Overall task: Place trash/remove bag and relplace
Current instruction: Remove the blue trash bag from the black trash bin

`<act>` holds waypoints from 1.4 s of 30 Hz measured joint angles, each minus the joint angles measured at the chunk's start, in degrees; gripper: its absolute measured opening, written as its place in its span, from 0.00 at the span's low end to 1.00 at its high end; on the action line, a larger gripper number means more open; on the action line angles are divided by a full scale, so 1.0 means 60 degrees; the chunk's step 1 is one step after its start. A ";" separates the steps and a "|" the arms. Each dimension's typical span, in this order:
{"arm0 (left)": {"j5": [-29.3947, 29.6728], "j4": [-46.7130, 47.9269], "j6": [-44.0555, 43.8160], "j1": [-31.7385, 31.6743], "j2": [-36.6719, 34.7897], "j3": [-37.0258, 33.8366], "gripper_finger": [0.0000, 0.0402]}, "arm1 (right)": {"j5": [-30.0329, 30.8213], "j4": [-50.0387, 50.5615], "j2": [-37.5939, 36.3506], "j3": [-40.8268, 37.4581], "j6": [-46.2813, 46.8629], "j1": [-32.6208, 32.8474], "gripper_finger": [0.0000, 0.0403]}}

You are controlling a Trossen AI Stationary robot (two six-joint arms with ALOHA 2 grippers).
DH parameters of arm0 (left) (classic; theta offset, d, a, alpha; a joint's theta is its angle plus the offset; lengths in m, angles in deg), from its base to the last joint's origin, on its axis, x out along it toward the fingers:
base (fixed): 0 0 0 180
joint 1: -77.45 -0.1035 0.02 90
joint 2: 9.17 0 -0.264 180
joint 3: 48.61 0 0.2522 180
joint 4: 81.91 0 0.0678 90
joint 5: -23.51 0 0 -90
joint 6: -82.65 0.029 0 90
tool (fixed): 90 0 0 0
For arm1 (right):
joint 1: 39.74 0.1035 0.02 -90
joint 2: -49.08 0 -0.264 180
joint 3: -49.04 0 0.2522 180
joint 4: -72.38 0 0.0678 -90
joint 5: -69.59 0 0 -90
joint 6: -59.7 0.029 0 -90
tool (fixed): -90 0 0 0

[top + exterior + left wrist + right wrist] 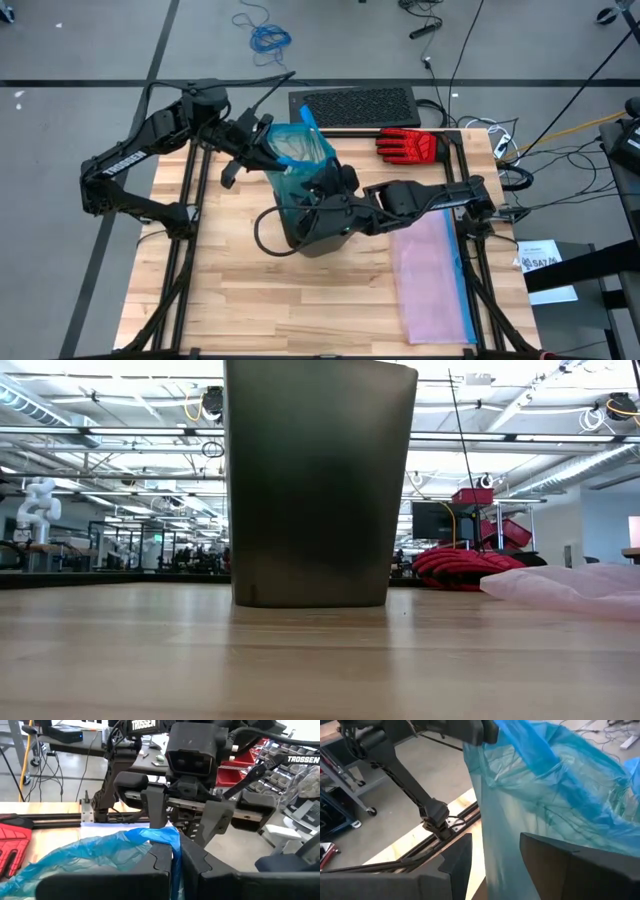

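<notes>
STEP: lift bag (298, 150) out of bin (318, 235) | LEFT: left gripper (175, 865) clamps its top edge, far-left | RIGHT: right gripper (492, 857) gapes around the bag's side | TIP: raise straight, avoid tearing.

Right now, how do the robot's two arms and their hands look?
Both arms are dark, jointed and boxy. The left arm carries white lettering on one link. The right hand has flat, dark grey fingers on a rail, below a camera block, with white TROSSEN lettering above. A black cable loops beside the right arm.
</notes>
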 joint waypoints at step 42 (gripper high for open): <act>-0.0700 -0.1400 -0.1759 -0.0003 0.0004 0.0000 0.00 | -0.1010 0.0303 0.0237 0.0015 -0.0735 0.1311 0.40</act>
